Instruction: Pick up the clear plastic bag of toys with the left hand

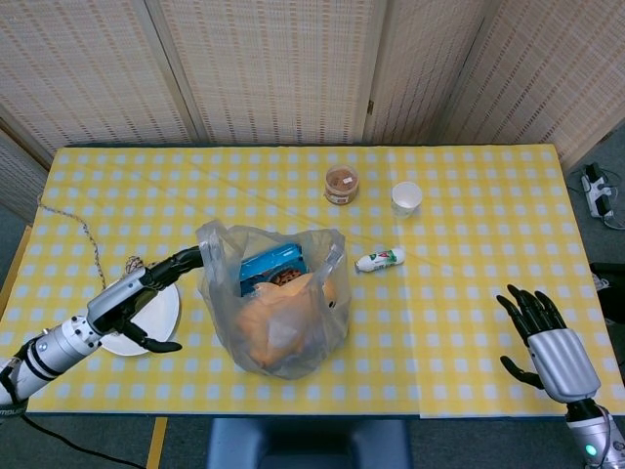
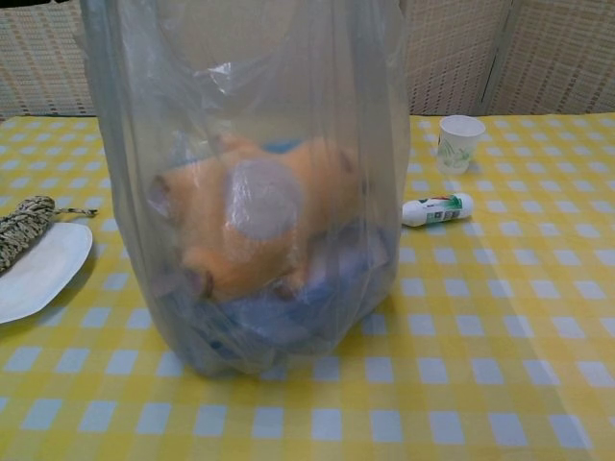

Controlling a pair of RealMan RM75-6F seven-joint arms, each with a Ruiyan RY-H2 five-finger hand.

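The clear plastic bag of toys (image 1: 278, 305) stands upright in the middle of the yellow checked table, holding an orange plush toy and a blue box. In the chest view the bag (image 2: 255, 192) fills most of the frame. My left hand (image 1: 146, 293) hovers over the white plate just left of the bag, fingers spread, its fingertips (image 1: 191, 256) reaching close to the bag's left handle; nothing is held. My right hand (image 1: 544, 337) hovers open over the table's front right corner, far from the bag.
A white plate (image 1: 156, 322) with a coil of rope (image 2: 21, 230) lies left of the bag. Behind it stand a brown-lidded jar (image 1: 341, 184) and a paper cup (image 1: 406, 197). A small white bottle (image 1: 380, 259) lies on its side to the bag's right.
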